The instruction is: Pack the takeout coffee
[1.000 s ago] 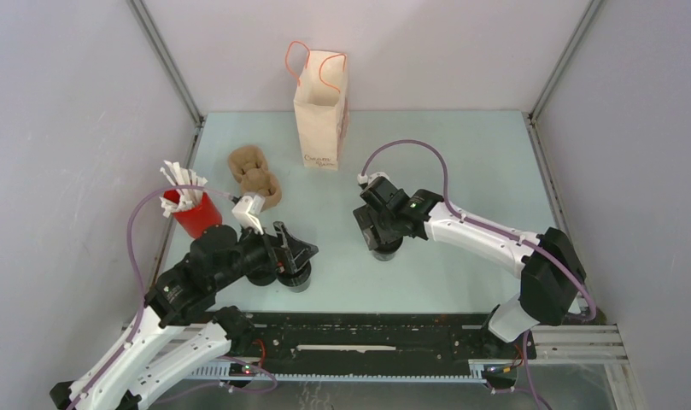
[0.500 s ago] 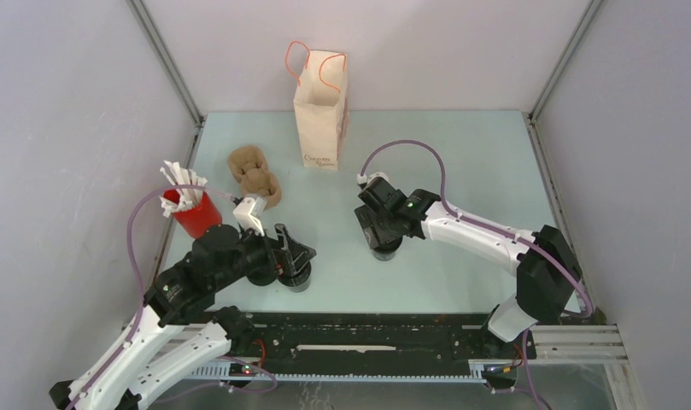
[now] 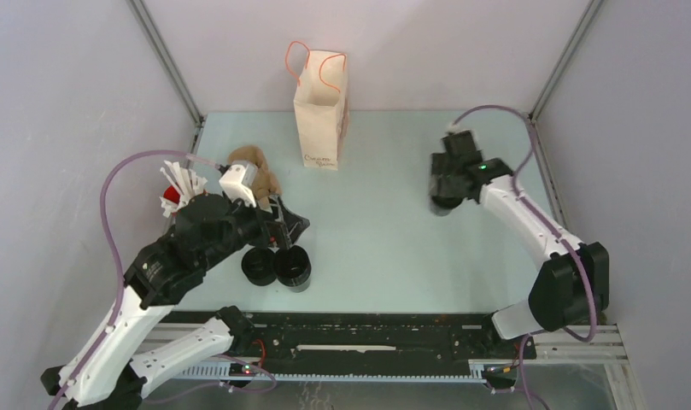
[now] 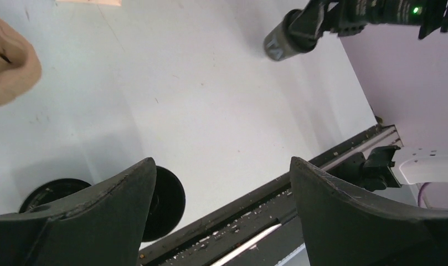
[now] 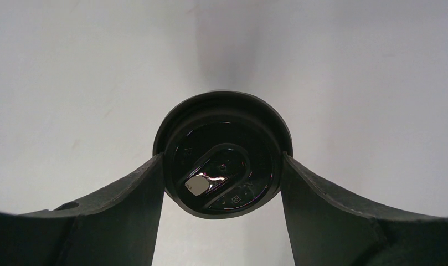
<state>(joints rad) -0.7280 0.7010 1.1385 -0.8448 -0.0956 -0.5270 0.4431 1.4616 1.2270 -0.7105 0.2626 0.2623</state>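
Note:
One takeout coffee, a black lidded cup, sits between my right gripper's fingers, which press on both sides of its lid. In the top view this cup hangs under the right gripper over the table's right back part; the left wrist view shows it tilted and off the surface. Two more black cups stand side by side near the front left. My left gripper hovers just behind them, open and holding nothing; one cup lid shows beside its left finger.
A tall paper bag with orange handles stands open at the back centre. The brown pulp carrier lies left of it, partly behind my left wrist. A red cup of white sticks stands by the left wall.
My right gripper closed on the centre cup, lifted it and carried it to the right back. The left arm rose and drew back from the two front cups.

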